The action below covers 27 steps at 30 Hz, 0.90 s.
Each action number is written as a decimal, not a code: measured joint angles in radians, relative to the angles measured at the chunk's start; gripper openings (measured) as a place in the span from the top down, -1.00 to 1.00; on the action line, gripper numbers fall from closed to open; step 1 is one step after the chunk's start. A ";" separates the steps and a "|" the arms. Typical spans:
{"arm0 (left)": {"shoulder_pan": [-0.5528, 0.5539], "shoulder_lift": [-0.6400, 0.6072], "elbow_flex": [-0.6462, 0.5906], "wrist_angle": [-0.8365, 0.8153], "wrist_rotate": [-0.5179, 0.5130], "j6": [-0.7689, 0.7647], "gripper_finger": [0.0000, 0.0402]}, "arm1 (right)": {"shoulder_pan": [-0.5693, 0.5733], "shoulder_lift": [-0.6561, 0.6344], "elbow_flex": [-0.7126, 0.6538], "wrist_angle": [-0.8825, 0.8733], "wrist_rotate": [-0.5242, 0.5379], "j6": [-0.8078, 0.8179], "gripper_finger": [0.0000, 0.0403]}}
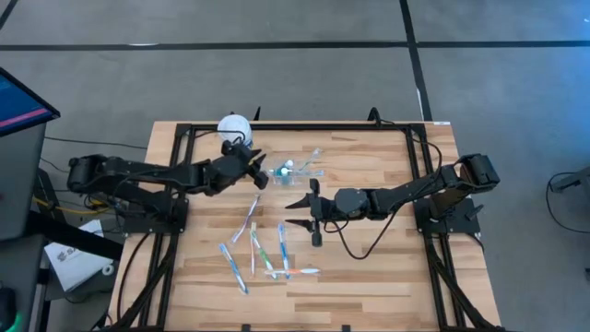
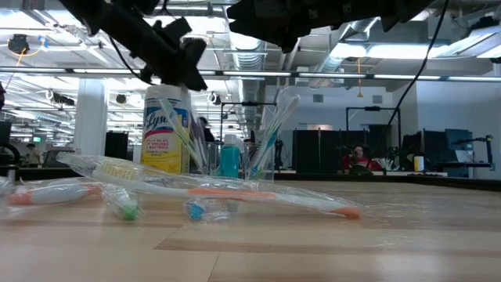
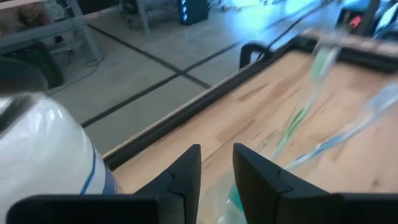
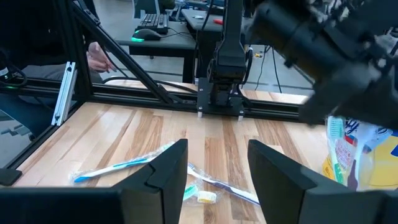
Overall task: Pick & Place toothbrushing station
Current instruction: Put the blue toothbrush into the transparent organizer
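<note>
High view: left tool (image 1: 261, 175) beside small clear plastic cup (image 1: 302, 170), grip state unclear; right tool (image 1: 299, 213) released over wooden worktop (image 1: 387, 267)

free: bare tabletop (image 1: 387, 258) right of scattered toothbrushes (image 1: 263, 251) | blocked: cup (image 1: 297, 169) crowded by left pincer (image 1: 261, 173), canister (image 1: 234, 126) behind it

Tabletop (image 1: 369, 267): pale, smooth wooden planks framed by matt black metal rails (image 1: 304, 127). Toothbrushes (image 2: 235, 192): plastic, in glossy clear wrappers. Cup (image 1: 302, 169): clear plastic. Canister (image 2: 166, 129): glossy printed label.
</note>
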 joint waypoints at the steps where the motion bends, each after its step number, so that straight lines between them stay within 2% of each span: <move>1: 0.000 0.015 0.000 -0.002 -0.007 0.002 0.58 | 0.000 0.000 0.000 0.000 0.000 0.000 0.21; 8: 0.000 0.035 0.000 0.037 -0.009 0.008 0.61 | 0.000 0.000 0.000 -0.001 0.000 -0.001 0.21; 21: 0.000 -0.027 0.000 0.045 -0.011 0.056 0.62 | 0.000 0.000 0.000 -0.003 0.000 -0.003 0.21; 27: -0.010 -0.096 0.000 0.043 0.009 0.070 0.62 | 0.000 0.000 0.000 -0.004 0.000 -0.002 0.21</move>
